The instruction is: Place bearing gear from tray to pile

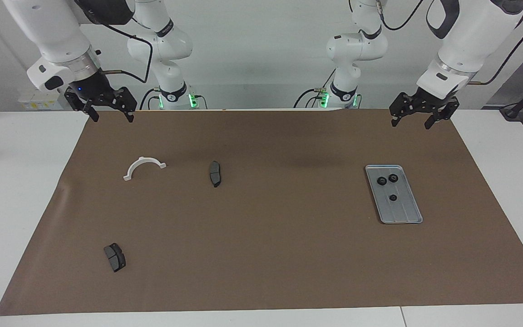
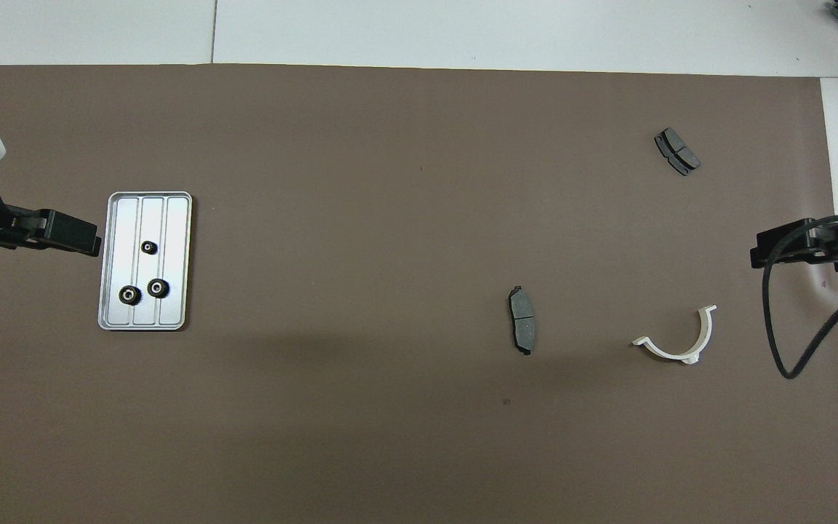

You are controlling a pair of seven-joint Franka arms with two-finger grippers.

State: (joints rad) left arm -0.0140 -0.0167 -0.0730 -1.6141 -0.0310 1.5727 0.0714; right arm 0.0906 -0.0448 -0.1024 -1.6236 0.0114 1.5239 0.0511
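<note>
The silver tray (image 1: 403,212) lies on the brown mat toward the left arm's end; it also shows in the overhead view (image 2: 173,218). Three small black gears lie on it: two close together (image 1: 382,180) (image 1: 393,178) and one apart (image 1: 393,197). They show from overhead as a pair (image 2: 129,295) (image 2: 159,288) and a single (image 2: 148,247). No pile of gears shows off the tray. My left gripper (image 1: 411,123) (image 2: 90,241) is open and empty, raised over the mat's edge by the robots. My right gripper (image 1: 111,118) (image 2: 759,256) is open, empty and raised there too, and waits.
A white half-ring (image 1: 144,167) (image 2: 681,340) and a dark grey brake pad (image 1: 215,173) (image 2: 522,320) lie toward the right arm's end. A second brake pad (image 1: 115,257) (image 2: 677,151) lies farther from the robots. A black cable (image 2: 790,349) hangs by the right gripper.
</note>
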